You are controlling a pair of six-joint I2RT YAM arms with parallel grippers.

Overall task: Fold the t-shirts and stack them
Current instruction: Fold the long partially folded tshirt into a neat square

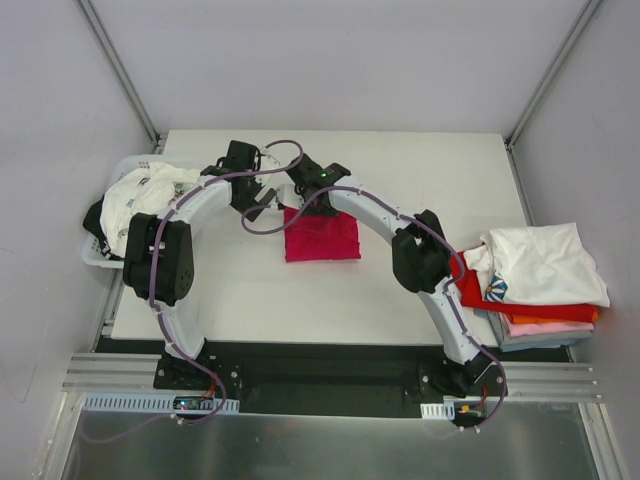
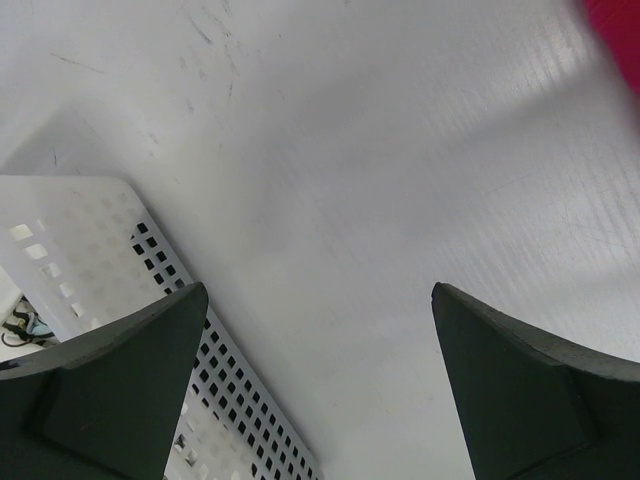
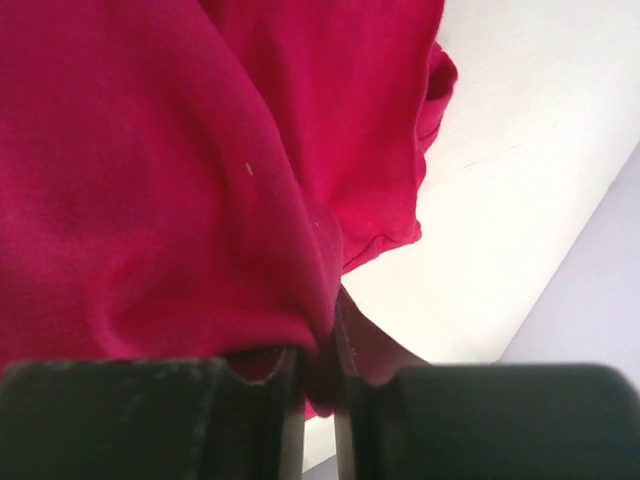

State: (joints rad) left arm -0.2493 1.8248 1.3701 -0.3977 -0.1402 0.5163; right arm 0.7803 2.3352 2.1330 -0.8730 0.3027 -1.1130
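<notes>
Crimson-magenta soft cloth t-shirt (image 1: 320,237), folded to compact rectangle, lies mid-surface. Right jaws clamped tight on bunched layers at its far edge. Left jaws wide apart, holding nothing, over bare white surface (image 2: 380,150) beside perforated white plastic basket (image 2: 90,230). Basket holds loose white printed shirts (image 1: 150,190). Folded stack of white, red, orange and pink shirts (image 1: 540,278) at right edge. Judgement: cloth light, limp, layers slide. Pinch all layers together at fold edge; single-point lift likely lets fold sag open.
</notes>
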